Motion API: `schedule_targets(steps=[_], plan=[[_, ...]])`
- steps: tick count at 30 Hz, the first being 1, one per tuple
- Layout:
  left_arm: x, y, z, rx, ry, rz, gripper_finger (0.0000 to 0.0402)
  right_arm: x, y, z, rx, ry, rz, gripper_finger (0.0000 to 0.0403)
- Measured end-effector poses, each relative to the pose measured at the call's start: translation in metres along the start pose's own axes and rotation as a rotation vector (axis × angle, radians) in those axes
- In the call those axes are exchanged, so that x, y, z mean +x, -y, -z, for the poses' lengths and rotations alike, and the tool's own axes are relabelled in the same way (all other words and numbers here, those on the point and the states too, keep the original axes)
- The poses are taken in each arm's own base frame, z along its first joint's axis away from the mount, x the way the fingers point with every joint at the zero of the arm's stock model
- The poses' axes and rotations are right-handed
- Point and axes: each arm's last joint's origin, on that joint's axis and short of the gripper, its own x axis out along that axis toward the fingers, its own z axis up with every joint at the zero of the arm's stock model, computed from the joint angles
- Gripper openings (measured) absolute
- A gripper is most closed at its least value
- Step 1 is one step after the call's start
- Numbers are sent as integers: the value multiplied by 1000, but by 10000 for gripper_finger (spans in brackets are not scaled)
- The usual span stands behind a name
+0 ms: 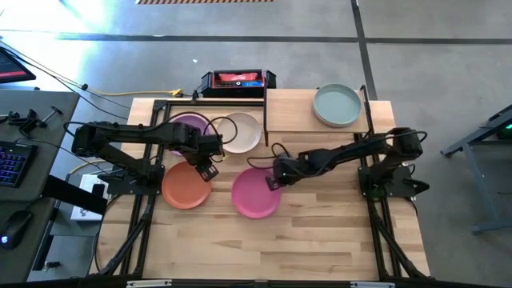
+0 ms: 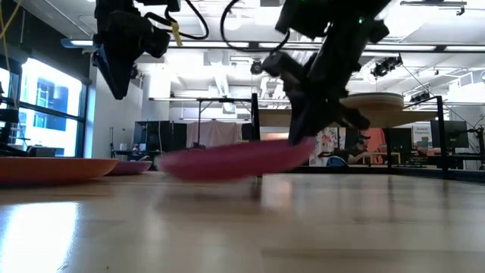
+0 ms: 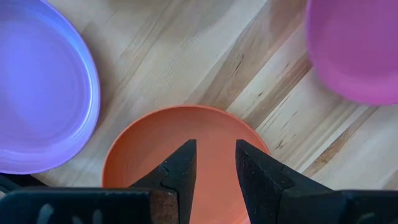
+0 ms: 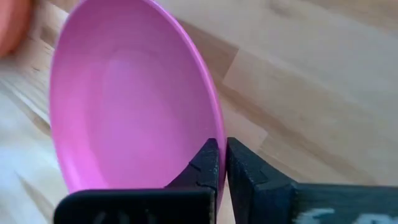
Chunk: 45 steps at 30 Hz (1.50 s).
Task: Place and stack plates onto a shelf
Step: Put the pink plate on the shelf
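Note:
A pink plate (image 1: 256, 194) sits at mid-table, and my right gripper (image 1: 274, 178) is shut on its rim. In the low view the pink plate (image 2: 235, 161) is tilted, with the gripped side higher. My left gripper (image 1: 210, 166) is open and empty, raised above the far edge of an orange plate (image 1: 186, 186) that lies flat on the table. In the left wrist view the orange plate (image 3: 155, 143) shows below its fingers. A purple plate (image 1: 188, 128) and a cream plate (image 1: 240, 132) lie behind. A pale teal plate (image 1: 336, 104) rests on the wooden shelf (image 1: 288, 112). My right gripper pinches the pink plate's rim (image 4: 213, 118) on its far right side, one finger on the inner face and one on the outer. The fingers slant down from the table's right. The held side is raised; whether the opposite edge (image 2: 170, 165) touches the table I cannot tell.
A red-and-black box (image 1: 238, 80) stands at the table's far edge beside the shelf. The near half of the slatted tabletop (image 1: 272, 248) is bare wood. Black frame rails run along both table sides.

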Motion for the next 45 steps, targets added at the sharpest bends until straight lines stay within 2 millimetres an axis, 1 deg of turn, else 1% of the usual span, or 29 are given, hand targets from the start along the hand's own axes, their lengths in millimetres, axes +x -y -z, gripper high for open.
schedule_targets(steps=[7,14,17,22,27,32,39,42,45], plan=[[0,0,0,0,1,1,99,-37,2,-8,-41,30,-38,0],[0,0,0,-1,1,1,99,-83,13,-18,-42,71,-69,0],[0,0,0,-1,3,2,99,-104,21,-25,-25,103,-89,0],[0,0,-1,10,13,1,99,-136,38,-43,19,196,-134,0],[0,1,-4,62,52,-14,99,-163,59,-63,85,311,-156,0],[0,1,-6,121,92,-56,99,-181,82,-83,171,430,-133,0],[0,-2,-7,187,126,-123,99,-190,111,-106,288,524,-66,0],[0,-3,-8,208,124,-126,99,-192,116,-115,332,561,-83,0],[0,-4,-9,231,123,-129,99,-196,118,-123,347,612,-123,0]])
